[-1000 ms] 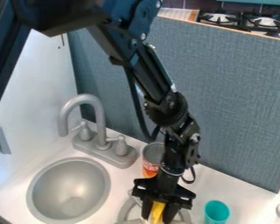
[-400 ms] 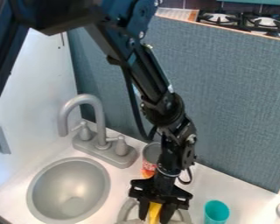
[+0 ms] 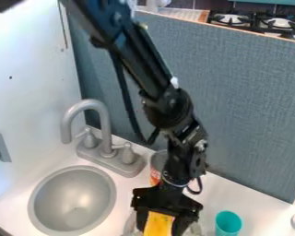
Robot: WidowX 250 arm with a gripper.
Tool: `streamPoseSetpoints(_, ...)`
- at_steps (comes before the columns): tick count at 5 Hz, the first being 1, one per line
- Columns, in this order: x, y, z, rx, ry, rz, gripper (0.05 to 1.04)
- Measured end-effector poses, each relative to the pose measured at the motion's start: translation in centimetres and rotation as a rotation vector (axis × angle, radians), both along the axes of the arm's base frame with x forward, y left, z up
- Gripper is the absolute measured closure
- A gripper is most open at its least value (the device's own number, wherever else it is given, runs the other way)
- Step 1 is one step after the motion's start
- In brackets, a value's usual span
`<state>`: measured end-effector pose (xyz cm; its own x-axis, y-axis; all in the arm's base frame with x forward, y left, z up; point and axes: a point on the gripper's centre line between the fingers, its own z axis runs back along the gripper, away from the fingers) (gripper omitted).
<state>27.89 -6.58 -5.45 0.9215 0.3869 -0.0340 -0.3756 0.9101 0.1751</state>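
Sink [image 3: 72,200] and faucet [image 3: 105,133] — smooth, satiny grey; partition [image 3: 236,101] — matt, woven-looking, like cloth.

A white counter [image 3: 227,196] bears a gray faucet [image 3: 108,156], sink [image 3: 71,200], can [image 3: 157,161] and teal cup [image 3: 228,224].

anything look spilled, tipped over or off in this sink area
Nothing looks spilled or tipped: the can and teal cup stand upright. The only small oddity is a dark spot marking the otherwise pale wall left of the faucet.
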Motion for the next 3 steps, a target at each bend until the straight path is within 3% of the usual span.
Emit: streamPoseSetpoints(3,-4.0,-1.1,3.2,0.035,-0.019,-0.032,0.079)
